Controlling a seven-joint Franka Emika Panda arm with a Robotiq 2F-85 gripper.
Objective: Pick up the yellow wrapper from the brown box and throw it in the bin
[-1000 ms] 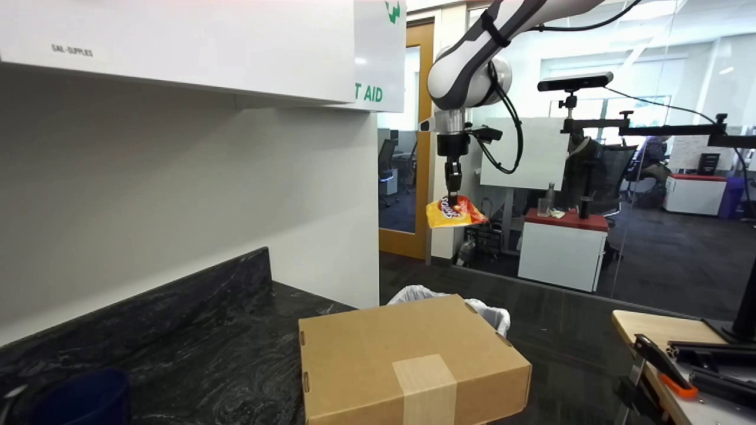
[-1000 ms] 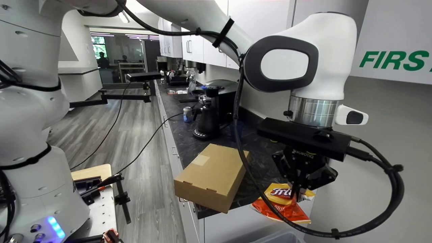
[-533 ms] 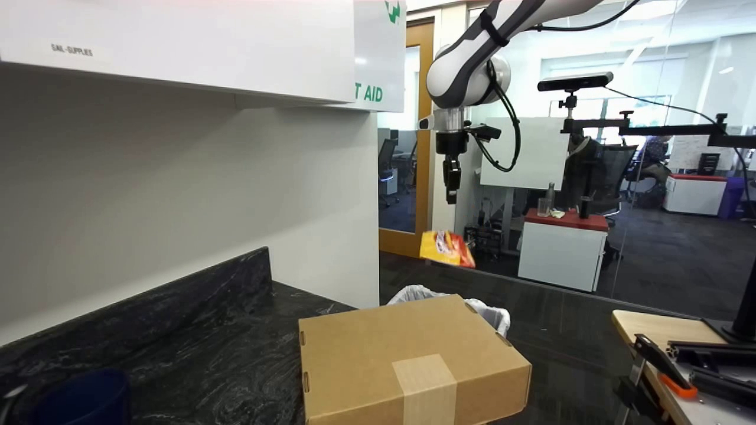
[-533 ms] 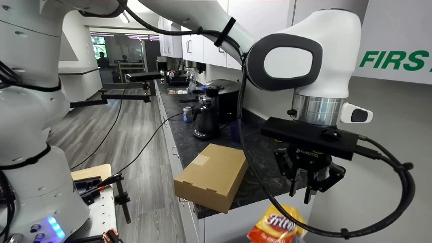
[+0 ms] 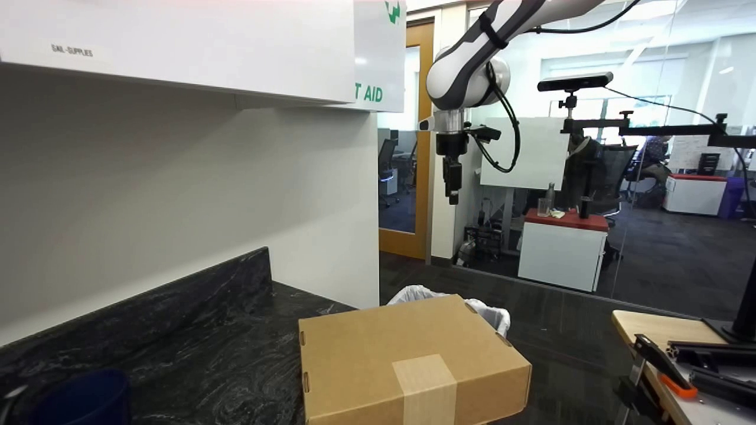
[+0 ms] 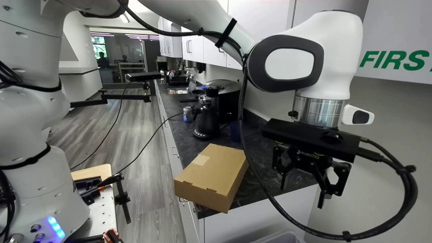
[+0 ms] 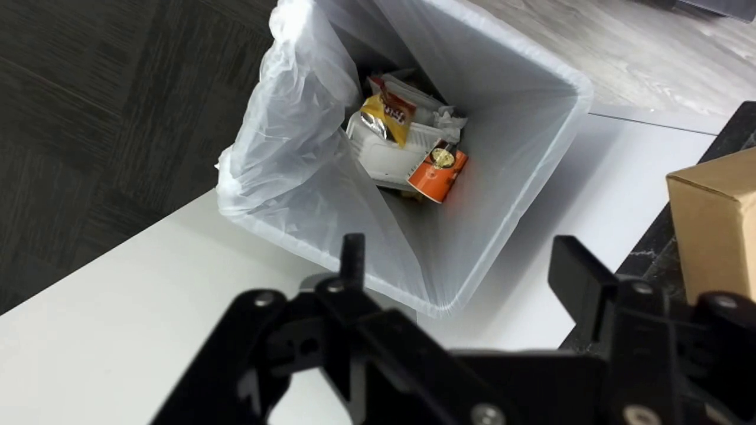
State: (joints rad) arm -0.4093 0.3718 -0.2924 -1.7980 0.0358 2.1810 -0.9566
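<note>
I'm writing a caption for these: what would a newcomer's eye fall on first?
Probably the big white robot arm stretching across the top of an exterior view, its jaws wide open with nothing between them. Next, perhaps, the brown box on the dark counter, seen in both exterior views. In the wrist view, the bright yellow wrapper stands out inside the lined bin.

Crinkled yellow-red wrapper (image 7: 387, 115) lies on white ribbed container (image 7: 378, 159) in white-lined rect. bin (image 7: 514, 112). R of bin, wrist view: brown cardboard box (image 7: 709, 230) on black marbled counter (image 6: 184, 140); black tapered kettle (image 6: 207, 121) bhd box in an exterior view.
</note>
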